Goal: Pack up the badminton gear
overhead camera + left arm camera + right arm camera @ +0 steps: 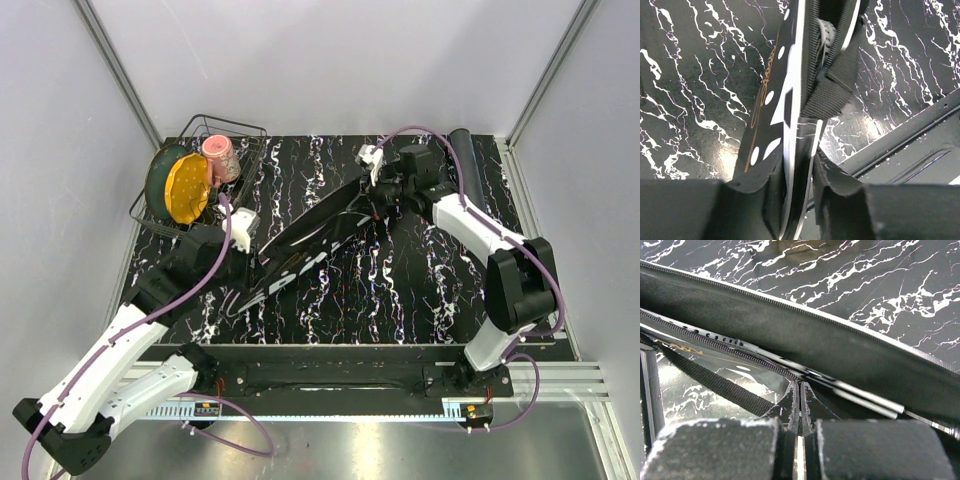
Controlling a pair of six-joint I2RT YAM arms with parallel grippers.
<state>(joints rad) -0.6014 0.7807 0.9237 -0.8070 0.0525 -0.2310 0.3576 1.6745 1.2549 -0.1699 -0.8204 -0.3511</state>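
The big black racket-shaped fabric bag [318, 233] is being clamped at its wide left end by the left fingers [752, 200]. At its narrow right end the right fingers [787, 405] are being pressed together on the zip [760, 361]; whether a tab is caught cannot be told. The bag should be being held taut while zipping. Beneath it, the glossy black white-veined worktop [400, 290] is being hemmed by pale walls [300, 60].

Nothing reads clearly — the black bag [318, 228] bears large white lettering [262, 288], seen too edge-on to read, and thin gold script [761, 102], also illegible.
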